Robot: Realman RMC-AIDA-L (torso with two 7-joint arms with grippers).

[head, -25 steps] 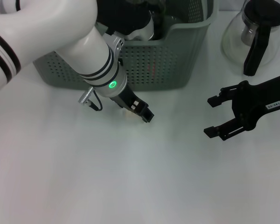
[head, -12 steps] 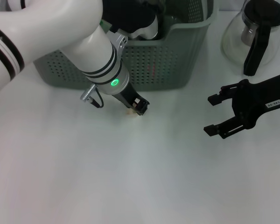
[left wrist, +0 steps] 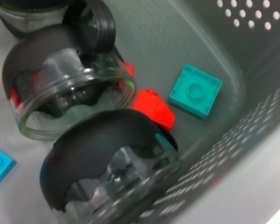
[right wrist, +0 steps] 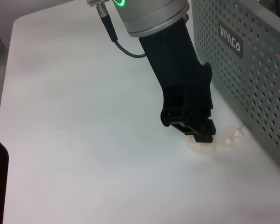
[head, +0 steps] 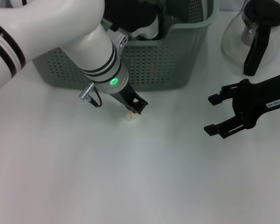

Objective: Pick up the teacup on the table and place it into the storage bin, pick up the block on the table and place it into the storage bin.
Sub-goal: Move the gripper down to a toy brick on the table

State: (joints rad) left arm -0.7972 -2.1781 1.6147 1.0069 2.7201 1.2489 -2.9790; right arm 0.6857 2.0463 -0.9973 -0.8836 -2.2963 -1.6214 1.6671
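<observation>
The left gripper (head: 136, 108) has its jaws nearly shut beside a small pale block (head: 129, 117) that rests on the white tabletop (head: 130, 177), just in front of the storage bin (head: 168, 60). The right gripper (head: 213, 115) hangs with jaws released, well apart, below the glass coffee pot (head: 254, 32). Inside the bin lie glass teacups (left wrist: 70, 93), a red block (left wrist: 155, 108) and a teal block (left wrist: 196, 90).

The white surface (head: 130, 177) carries a grey-green perforated storage bin (head: 163, 65) at the back, a glass coffee pot (head: 254, 35) with a black handle to the bin's right, and a small pale block (head: 129, 117) lying just before the bin.
</observation>
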